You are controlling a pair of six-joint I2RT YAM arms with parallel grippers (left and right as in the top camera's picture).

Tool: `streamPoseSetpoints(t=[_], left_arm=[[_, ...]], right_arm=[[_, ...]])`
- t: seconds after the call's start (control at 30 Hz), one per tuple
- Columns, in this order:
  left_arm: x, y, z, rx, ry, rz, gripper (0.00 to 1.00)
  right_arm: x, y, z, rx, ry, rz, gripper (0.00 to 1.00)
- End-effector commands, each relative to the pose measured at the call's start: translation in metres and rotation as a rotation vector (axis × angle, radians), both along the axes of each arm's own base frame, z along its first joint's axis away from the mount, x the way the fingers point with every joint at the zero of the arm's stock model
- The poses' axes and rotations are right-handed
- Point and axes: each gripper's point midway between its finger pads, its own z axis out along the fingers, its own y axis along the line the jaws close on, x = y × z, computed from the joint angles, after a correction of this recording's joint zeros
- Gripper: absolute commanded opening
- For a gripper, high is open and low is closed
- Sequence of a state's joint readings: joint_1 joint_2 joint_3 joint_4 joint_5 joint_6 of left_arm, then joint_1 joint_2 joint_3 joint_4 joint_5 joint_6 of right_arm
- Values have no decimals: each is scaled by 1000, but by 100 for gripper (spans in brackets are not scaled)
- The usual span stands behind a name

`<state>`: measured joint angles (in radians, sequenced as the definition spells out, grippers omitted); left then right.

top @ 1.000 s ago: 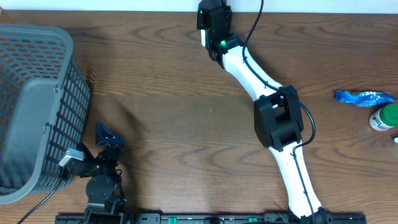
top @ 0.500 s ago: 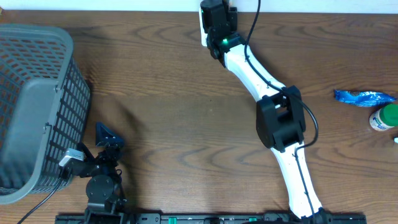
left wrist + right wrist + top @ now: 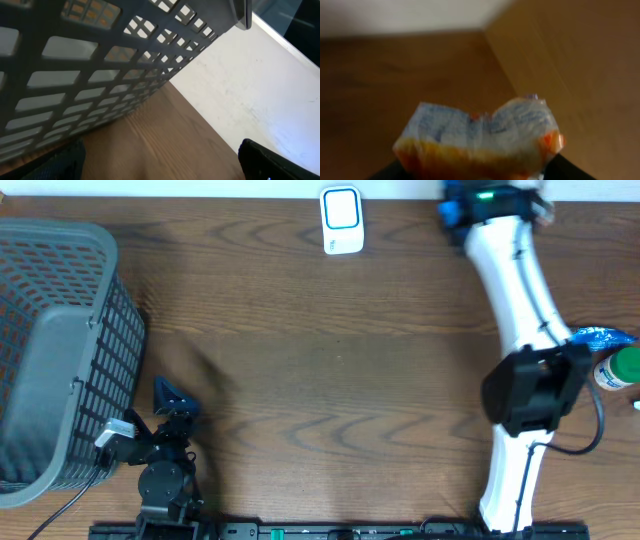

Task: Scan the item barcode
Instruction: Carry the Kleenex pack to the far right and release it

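Right beside the basket (image 3: 110,320), at the near edge of the table (image 3: 330,360), the left gripper (image 3: 160,167) has its fingers spread wide. Farther from the basket, at the far edge, lies the white scanner (image 3: 341,220). Farther still, past the scanner, the right gripper (image 3: 475,172) pinches a soft white, blue and orange packet (image 3: 480,132). A blue wrapper (image 3: 590,336) and a green-topped bottle (image 3: 620,367) lie farthest from the basket.

The crinkled white-blue-orange packet (image 3: 480,135) is pinched in the right hand (image 3: 476,172), well apart from the white scanner (image 3: 341,220).
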<state>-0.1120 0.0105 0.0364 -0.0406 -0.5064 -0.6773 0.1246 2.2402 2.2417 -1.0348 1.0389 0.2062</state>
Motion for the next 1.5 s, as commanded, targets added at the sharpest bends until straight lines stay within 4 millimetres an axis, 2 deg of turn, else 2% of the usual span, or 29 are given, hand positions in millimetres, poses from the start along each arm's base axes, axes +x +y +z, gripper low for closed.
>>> streamPoseSetpoints(t=[0.0,0.13,0.2,0.37,0.5,0.53,0.63,0.73,0.83,0.93,1.03,1.3,1.47], left_arm=[[-1,2,-14,11,47,10,98],[-1,2,-14,11,47,10,98],[-1,2,-14,11,47,10,98],[-1,2,-14,11,47,10,98],[-1,2,-14,11,47,10,98],[-1,2,-14,11,47,10,98],[-1,2,-14,11,47,10,98],[-1,2,-14,11,47,10,98],[-1,2,-14,11,47,10,98],[-1,2,-14,11,47,10,98],[-1,2,-14,11,47,10,98],[-1,2,-14,11,47,10,98],[-1,2,-14,11,47,10,98]], right_arm=[[-21,-76,-42,57,-40,-242,53],[-34,-130,-87,225,10,-321,49],[-44,-154,-103,284,9,-372,46],[-65,-212,-119,337,-61,-497,52],[-81,-240,-126,405,-90,-545,49],[-84,-244,-129,429,-93,-551,56],[-91,-254,-134,481,-107,-565,99],[-95,-261,-130,476,-122,-578,99],[-96,-264,-110,454,-153,-577,99],[-94,-254,-73,460,-206,-545,99],[-91,-231,-28,502,-274,-473,99],[-103,-128,102,641,-485,-207,99],[-136,-54,176,692,-582,-2,99]])
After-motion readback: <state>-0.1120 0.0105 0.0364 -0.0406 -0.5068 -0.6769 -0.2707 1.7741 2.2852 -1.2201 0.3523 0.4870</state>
